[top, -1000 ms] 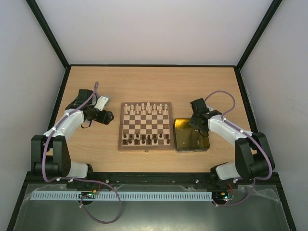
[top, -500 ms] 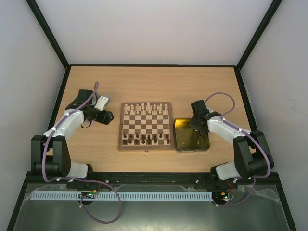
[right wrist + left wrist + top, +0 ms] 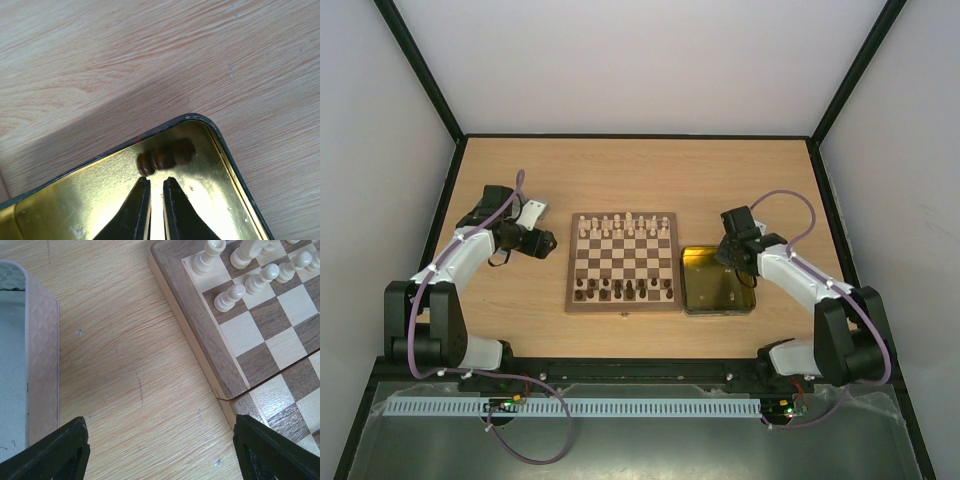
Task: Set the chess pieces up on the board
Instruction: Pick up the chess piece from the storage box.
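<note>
I am at the step of fetching one more dark piece [image 3: 165, 154] out of the tin [image 3: 75, 205] for the board [image 3: 623, 305]. My right jaws are almost clenched, with only a thin slit, and I see nothing inside it. The piece lies on its side just ahead of the tips, in the tin's corner, so I judge it is not caught. The next move asks me to open, go forward a little until the piece is between the tips, then close. My left jaws are released wide above the desk [image 3: 125, 365], the lid [image 3: 35, 355] at their left, the board's corner at their right
</note>
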{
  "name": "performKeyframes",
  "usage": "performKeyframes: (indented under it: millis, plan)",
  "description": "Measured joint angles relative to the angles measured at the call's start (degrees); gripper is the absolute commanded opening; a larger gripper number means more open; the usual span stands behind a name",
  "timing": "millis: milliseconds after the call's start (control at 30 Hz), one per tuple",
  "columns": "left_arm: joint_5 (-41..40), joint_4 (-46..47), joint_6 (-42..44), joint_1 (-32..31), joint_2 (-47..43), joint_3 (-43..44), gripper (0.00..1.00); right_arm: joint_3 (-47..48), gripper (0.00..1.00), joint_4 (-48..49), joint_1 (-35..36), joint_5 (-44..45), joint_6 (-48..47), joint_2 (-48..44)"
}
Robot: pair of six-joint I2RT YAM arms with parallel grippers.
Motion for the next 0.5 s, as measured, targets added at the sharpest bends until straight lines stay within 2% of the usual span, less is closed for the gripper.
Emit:
performKeyframes:
  millis: [233,333,500]
  plan:
    - [0.0,0.0,0.0,0.0,0.0,0.0,0.79,0.1,0.08,-1.9,1.0,-1.4,0.0,-4.2]
    - [0.0,0.0,0.0,0.0,0.0,0.0,0.79,0.4,0.19,-3.0,2.7,-1.0,0.1,-5.2]
    - [0.0,0.0,0.0,0.0,0.0,0.0,0.79,0.6,0.27,-4.0,3.3,-1.5,0.2,-4.5]
